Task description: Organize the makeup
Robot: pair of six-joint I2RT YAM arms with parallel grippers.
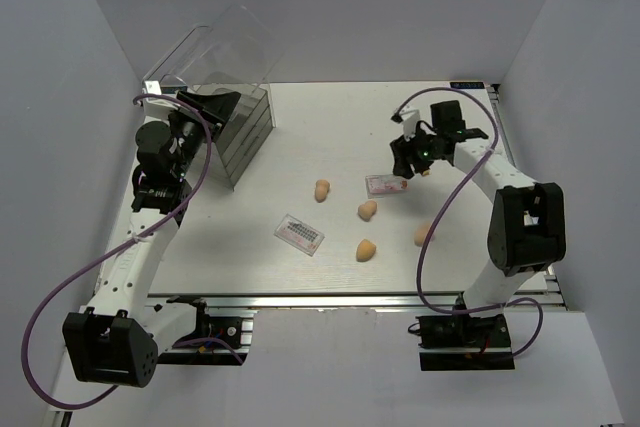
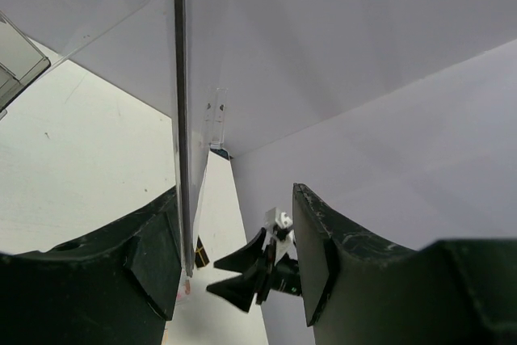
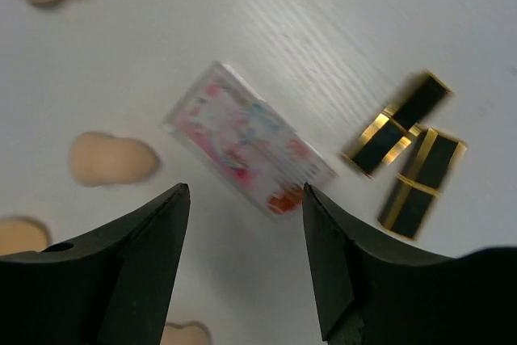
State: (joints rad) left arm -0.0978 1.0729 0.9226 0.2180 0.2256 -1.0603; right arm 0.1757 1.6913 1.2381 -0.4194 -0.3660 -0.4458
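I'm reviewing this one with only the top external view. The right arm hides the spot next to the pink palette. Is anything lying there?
Observer: Yes, the right wrist view shows two black-and-gold lipstick tubes lying beside the pink palette.
Operator: Is that arm holding anything?
Observer: No, the right fingers stand apart over the palette, with nothing between them.
Operator: And on the left?
Observer: The left fingers are apart, and the edge of a clear panel runs between them, close to one.

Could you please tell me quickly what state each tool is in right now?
Left tool: open, straddling the clear box panel, not clamped on it.
Right tool: open, empty, hovering over the pink palette.
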